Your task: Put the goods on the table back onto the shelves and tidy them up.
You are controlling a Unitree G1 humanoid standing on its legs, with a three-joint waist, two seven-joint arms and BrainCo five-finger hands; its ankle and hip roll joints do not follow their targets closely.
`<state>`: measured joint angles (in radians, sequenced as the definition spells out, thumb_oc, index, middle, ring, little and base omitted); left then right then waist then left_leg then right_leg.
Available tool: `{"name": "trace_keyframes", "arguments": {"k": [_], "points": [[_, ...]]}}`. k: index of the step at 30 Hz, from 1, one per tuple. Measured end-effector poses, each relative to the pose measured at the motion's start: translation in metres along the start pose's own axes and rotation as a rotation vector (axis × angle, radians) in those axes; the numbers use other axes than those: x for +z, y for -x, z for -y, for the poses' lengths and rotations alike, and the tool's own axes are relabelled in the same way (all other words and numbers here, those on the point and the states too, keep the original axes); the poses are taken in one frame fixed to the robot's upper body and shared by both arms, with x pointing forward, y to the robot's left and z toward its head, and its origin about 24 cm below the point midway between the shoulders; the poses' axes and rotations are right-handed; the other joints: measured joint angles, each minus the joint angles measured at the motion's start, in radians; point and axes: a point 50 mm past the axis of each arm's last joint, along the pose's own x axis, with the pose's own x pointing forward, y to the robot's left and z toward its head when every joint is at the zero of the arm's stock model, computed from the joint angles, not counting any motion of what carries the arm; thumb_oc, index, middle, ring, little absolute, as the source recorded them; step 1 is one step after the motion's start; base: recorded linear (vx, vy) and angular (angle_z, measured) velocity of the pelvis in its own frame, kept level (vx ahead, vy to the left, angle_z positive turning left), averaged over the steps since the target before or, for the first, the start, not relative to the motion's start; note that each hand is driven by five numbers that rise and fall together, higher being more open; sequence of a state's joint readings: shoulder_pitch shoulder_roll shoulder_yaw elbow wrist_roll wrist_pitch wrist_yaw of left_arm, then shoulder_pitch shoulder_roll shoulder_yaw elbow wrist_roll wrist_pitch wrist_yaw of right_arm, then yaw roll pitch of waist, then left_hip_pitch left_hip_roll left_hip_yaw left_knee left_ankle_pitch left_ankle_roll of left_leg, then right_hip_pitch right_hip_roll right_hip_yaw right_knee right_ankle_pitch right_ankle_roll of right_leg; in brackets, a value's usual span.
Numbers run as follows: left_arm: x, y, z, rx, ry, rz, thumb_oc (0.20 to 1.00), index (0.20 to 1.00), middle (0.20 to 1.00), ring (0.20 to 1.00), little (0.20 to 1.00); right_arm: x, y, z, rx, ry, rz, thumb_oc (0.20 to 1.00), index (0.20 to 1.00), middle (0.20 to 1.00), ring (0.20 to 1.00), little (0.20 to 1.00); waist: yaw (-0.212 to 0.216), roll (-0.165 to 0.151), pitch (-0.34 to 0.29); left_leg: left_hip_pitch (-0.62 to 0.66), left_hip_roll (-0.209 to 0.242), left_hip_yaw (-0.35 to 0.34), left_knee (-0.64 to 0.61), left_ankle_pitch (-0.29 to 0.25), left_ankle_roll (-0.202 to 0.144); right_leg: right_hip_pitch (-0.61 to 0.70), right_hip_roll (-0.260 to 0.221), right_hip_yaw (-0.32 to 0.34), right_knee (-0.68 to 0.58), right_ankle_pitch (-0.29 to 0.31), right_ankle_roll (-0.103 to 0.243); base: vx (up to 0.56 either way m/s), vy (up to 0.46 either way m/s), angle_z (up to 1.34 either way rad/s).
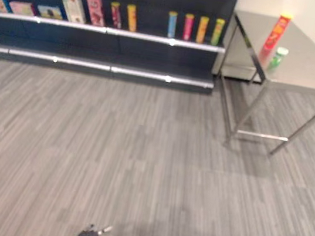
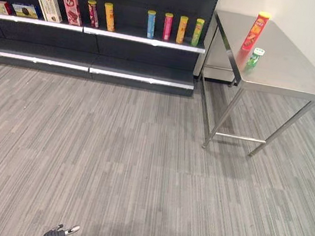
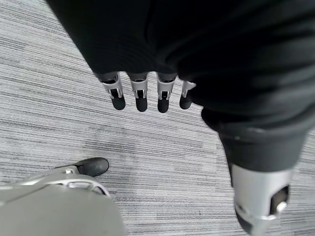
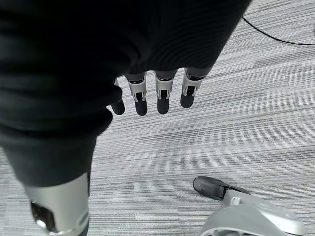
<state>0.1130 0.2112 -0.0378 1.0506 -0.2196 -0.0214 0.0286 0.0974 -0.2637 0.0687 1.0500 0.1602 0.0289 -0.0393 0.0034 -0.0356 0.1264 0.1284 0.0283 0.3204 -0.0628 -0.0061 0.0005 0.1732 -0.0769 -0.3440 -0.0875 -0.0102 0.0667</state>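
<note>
Red can (image 2: 255, 31) on table (image 2: 294, 76), far from hands

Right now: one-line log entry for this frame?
phase: approach | red can, green cup on table | shelf stocked | left hand open, empty | right hand open, empty

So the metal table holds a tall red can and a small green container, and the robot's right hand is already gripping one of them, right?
Not quite. The red can and green container stand on the table, but the right hand hangs open over the carpet, holding nothing, as the right wrist view shows.
</note>
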Motion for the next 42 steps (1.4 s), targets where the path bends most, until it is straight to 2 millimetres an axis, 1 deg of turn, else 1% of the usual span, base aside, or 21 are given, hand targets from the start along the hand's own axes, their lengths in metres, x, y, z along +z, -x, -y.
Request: {"name": "trace_keyframes", "arguments": {"k": [5, 10, 18, 21, 31, 41, 42], "points": [[0.012, -0.002, 0.002, -0.025, -0.012, 0.040, 1.000, 1.000, 1.000, 1.000, 1.000, 0.006, -0.001, -0.001, 0.003, 0.003, 0.014, 1.000, 1.000, 1.000, 1.000, 1.000, -0.001, 0.006, 0.006, 0.014, -0.001, 0.003, -0.010, 0.000, -0.001, 0.010, 0.001, 0.000, 0.000, 0.000, 0.000, 0.00, 0.000, 0.00], [0.015, -0.003, 0.000, -0.034, -0.038, 0.041, 1.000, 1.000, 1.000, 1.000, 1.000, 0.004, -0.001, -0.001, 0.003, 0.003, 0.009, 1.000, 1.000, 1.000, 1.000, 1.000, -0.003, 0.005, 0.006, 0.017, -0.001, 0.006, -0.010, 0.000, -0.001, 0.010, 0.000, 0.002, 0.000, 0.000, 0.000, 0.00, 0.000, 0.00], [0.007, -0.002, -0.001, -0.036, -0.103, 0.010, 1.000, 1.000, 1.000, 1.000, 1.000, -0.005, 0.001, 0.000, 0.003, 0.005, -0.015, 1.000, 1.000, 1.000, 1.000, 1.000, -0.005, 0.004, 0.004, 0.028, -0.001, 0.016, -0.018, 0.002, -0.002, 0.013, 0.000, 0.008, 0.000, 0.000, 0.001, 0.00, 0.005, -0.02], [0.006, -0.002, -0.002, -0.033, -0.134, 0.004, 1.000, 1.000, 1.000, 1.000, 1.000, -0.008, 0.001, 0.000, 0.004, 0.006, -0.023, 1.000, 1.000, 1.000, 1.000, 1.000, -0.014, 0.002, 0.002, 0.030, -0.001, 0.017, -0.021, 0.002, -0.002, 0.013, 0.000, 0.010, 0.000, 0.000, 0.001, 0.00, 0.000, 0.00], [0.001, -0.002, -0.004, -0.028, -0.144, -0.019, 1.000, 1.000, 1.000, 1.000, 1.000, -0.013, 0.002, 0.001, 0.006, 0.007, -0.041, 1.000, 1.000, 1.000, 1.000, 1.000, -0.023, -0.001, 0.000, 0.033, -0.002, 0.023, -0.023, 0.002, -0.002, 0.011, 0.001, 0.017, 0.000, 0.001, 0.002, 0.00, 0.007, -0.01], [0.003, -0.002, -0.004, -0.026, -0.144, -0.015, 1.000, 1.000, 1.000, 1.000, 1.000, -0.014, 0.002, 0.001, 0.005, 0.026, -0.050, 1.000, 1.000, 1.000, 1.000, 1.000, -0.023, -0.005, -0.005, 0.027, -0.007, 0.048, -0.024, 0.000, 0.001, -0.013, -0.003, 0.047, 0.006, 0.015, 0.009, -0.01, 0.086, -0.09], [0.005, -0.003, -0.004, -0.027, -0.145, -0.011, 1.000, 1.000, 1.000, 1.000, 1.000, -0.013, 0.001, 0.002, 0.002, 0.028, -0.050, 1.000, 1.000, 1.000, 1.000, 1.000, -0.022, -0.004, -0.001, 0.020, -0.004, 0.053, -0.027, -0.002, 0.006, -0.044, -0.005, 0.054, 0.047, 0.014, 0.010, -0.04, 0.140, -0.18]]}}
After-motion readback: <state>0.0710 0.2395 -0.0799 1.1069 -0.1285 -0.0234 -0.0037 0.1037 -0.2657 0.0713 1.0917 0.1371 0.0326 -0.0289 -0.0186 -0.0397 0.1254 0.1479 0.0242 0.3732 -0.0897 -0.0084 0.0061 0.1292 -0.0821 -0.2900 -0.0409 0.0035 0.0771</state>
